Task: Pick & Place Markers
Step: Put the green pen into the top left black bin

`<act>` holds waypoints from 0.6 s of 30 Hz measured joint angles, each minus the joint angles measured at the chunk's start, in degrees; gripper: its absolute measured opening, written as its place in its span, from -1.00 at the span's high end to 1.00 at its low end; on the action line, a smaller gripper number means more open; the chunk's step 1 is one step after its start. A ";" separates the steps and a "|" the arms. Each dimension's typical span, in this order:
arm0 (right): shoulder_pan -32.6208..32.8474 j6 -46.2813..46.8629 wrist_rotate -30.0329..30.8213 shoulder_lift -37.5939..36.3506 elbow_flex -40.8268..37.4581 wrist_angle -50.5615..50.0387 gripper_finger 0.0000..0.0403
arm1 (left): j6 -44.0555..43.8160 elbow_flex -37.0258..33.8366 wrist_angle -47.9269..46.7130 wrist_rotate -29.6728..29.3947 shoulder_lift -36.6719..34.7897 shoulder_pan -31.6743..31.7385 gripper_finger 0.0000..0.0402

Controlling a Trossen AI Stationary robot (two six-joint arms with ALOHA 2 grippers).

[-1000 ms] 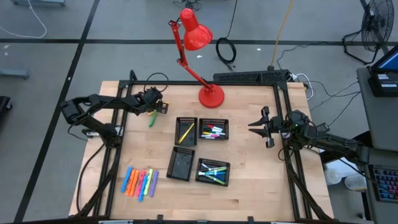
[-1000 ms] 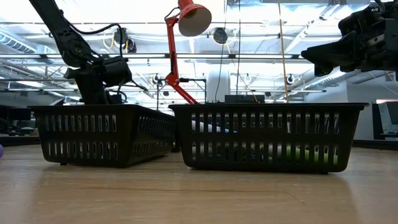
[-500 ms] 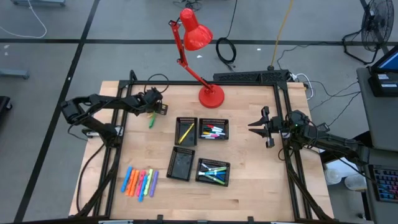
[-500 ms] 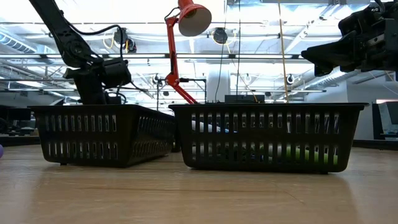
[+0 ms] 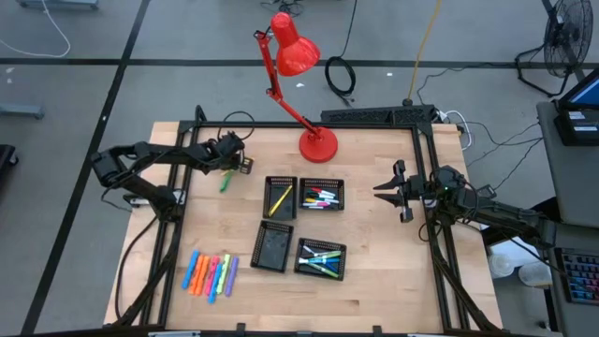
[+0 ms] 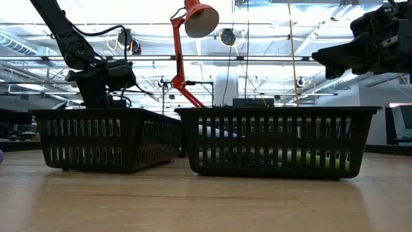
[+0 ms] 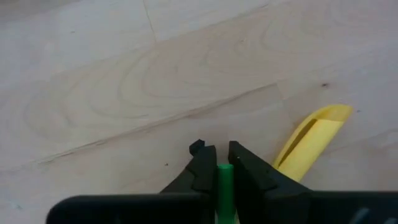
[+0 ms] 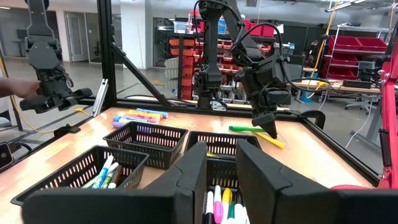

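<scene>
Left gripper [image 5: 227, 168], at ten o'clock on the wooden table [image 5: 374, 281], is pinching a green marker [image 7: 224, 186] between its fingers; a yellow marker [image 7: 309, 140] is lying just beside it. Grasping looks finished, so lifting and carrying toward the black mesh trays [image 5: 304, 227] at centre is probably coming next, calling for a steady hold. Right gripper [image 5: 386, 190] is waiting at three o'clock, part open. A red lamp [image 5: 298, 56] is standing at twelve; workshop shelving is filling the room beyond.

I see four trays [image 5: 307, 225] in the table's [image 5: 374, 281] middle – loose markers [image 5: 211, 274] lie to their left, a lamp [image 5: 316, 143] behind them.
</scene>
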 joint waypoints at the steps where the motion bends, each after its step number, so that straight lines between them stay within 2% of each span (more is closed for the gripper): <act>1: -0.01 0.00 0.00 -0.01 0.00 0.00 0.62 | 0.04 0.00 -0.06 0.57 -0.32 0.00 0.85; 6: 0.00 0.00 0.00 -0.01 0.00 0.00 0.62 | 1.00 0.57 -0.52 2.57 -4.18 -0.91 0.86; 11: 0.01 0.00 0.00 -0.01 0.00 0.00 0.62 | 1.80 1.53 1.45 2.47 -11.12 -3.58 0.86; 14: 0.01 0.00 0.00 0.00 0.00 0.00 0.62 | 3.17 1.55 5.29 2.47 -15.27 -6.62 0.86; 18: 0.01 0.00 0.00 0.01 0.00 0.00 0.62 | 9.11 1.57 12.47 2.31 -18.01 -13.16 0.86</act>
